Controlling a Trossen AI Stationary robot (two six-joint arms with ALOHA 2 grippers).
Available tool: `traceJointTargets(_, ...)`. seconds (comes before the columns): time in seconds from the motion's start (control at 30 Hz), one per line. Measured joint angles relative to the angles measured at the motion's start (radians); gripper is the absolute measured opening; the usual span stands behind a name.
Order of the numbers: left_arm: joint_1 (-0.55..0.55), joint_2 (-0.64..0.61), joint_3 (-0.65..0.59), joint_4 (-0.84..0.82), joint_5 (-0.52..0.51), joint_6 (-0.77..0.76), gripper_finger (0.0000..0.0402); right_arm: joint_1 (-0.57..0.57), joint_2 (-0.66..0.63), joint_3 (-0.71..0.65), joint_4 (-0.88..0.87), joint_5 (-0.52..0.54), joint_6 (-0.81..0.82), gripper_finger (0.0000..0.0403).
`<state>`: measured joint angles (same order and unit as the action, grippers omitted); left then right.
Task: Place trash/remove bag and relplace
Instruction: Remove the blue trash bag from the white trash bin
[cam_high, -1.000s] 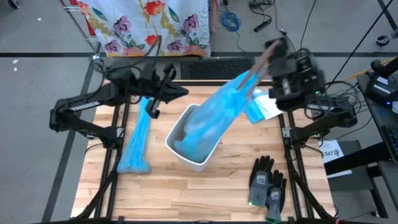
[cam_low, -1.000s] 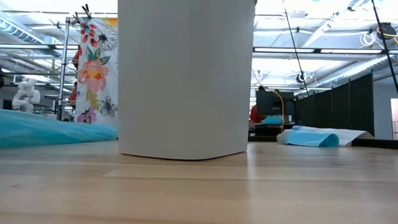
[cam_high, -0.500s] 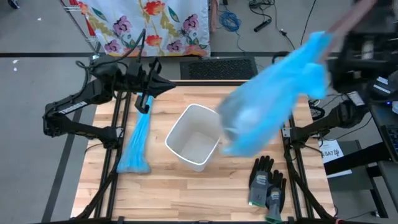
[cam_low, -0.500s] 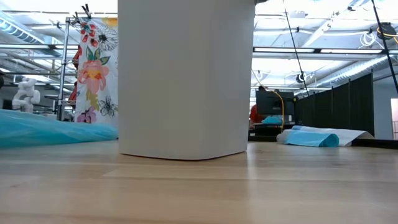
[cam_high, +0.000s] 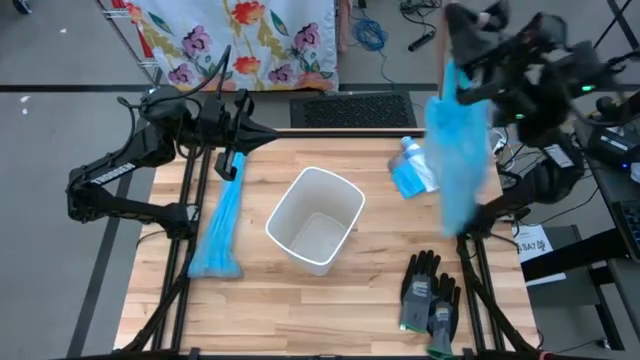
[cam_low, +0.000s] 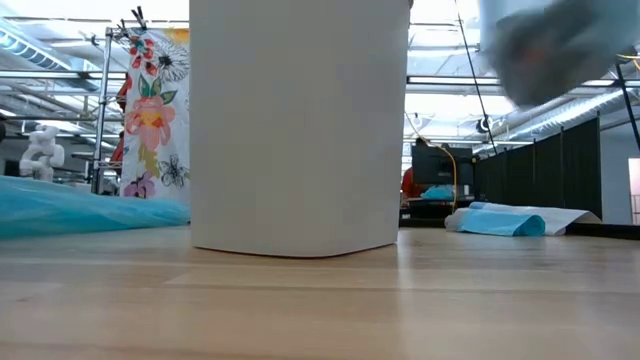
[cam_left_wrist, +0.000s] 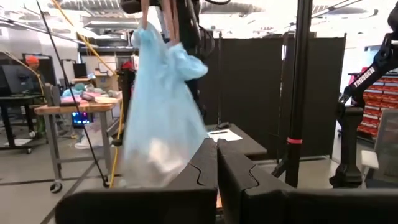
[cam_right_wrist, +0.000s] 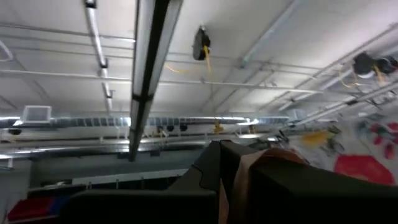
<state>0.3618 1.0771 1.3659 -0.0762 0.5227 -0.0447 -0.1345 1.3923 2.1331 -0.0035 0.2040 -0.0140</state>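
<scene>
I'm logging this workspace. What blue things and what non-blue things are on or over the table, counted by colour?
Blue: 3 — the full bag hanging from the shut right claw, the flat bag on the table, the blue-and-white packet.
White: 1 — the bin.
Grey-black: 2 — the gloves.
Total: 6

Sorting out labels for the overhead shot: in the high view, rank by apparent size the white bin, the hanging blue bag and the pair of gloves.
1. Hanging blue bag, though raised nearer the camera, so unsure against the bin.
2. White bin.
3. Pair of gloves.
</scene>
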Motion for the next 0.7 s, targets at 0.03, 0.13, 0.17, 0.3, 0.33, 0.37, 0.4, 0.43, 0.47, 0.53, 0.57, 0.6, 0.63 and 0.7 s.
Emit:
traceJointTargets(0.03,0.000,0.000,0.000,-0.010,0.000,0.000,0.0000,0.005,-0.008,0.002,-0.033,0.027,0.002,0.0000)
traceJointTargets(0.13,0.000,-0.003,0.000,-0.064,0.000,0.000,0.0000,0.034,-0.031,0.003,-0.179,0.140,0.003,0.0000)
traceJointTargets(0.17,0.000,-0.008,0.000,-0.088,0.000,0.000,0.0000,0.049,-0.035,0.003,-0.230,0.186,0.003,0.0000)
traceJointTargets(0.3,0.014,-0.030,0.000,-0.153,0.000,0.026,0.0000,0.125,-0.039,-0.001,-0.380,0.389,-0.027,0.0000)
traceJointTargets(0.33,0.018,-0.036,0.000,-0.162,0.000,0.031,0.0000,0.143,-0.039,-0.002,-0.394,0.448,-0.045,0.0000)
traceJointTargets(0.37,0.022,-0.041,0.000,-0.167,0.000,0.032,0.0000,0.159,-0.039,-0.002,-0.397,0.511,-0.066,0.0000)
traceJointTargets(0.4,0.026,-0.045,0.000,-0.170,0.000,0.032,0.0000,0.174,-0.043,-0.001,-0.398,0.566,-0.087,0.0000)
traceJointTargets(0.43,0.028,-0.048,0.000,-0.170,0.000,0.032,0.0000,0.185,-0.046,0.001,-0.400,0.608,-0.105,0.0000)
traceJointTargets(0.47,0.030,-0.051,0.000,-0.171,0.000,0.032,0.0000,0.193,-0.047,0.002,-0.405,0.641,-0.120,0.0000)
traceJointTargets(0.53,0.033,-0.057,0.000,-0.176,0.000,0.032,0.0000,0.198,-0.048,0.003,-0.435,0.691,-0.129,0.0000)
traceJointTargets(0.57,0.033,-0.058,0.000,-0.176,0.000,0.032,0.0000,0.198,-0.047,0.003,-0.463,0.714,-0.126,0.0000)
traceJointTargets(0.6,0.034,-0.061,0.000,-0.176,0.000,0.032,0.0000,0.198,-0.046,0.002,-0.501,0.737,-0.113,0.0000)
traceJointTargets(0.63,0.034,-0.063,0.000,-0.178,0.000,0.031,0.0000,0.198,-0.044,0.002,-0.554,0.757,-0.083,0.0000)
traceJointTargets(0.7,0.034,-0.065,0.000,-0.181,0.000,0.026,0.0000,0.194,-0.042,0.001,-0.697,0.764,0.017,0.0000)
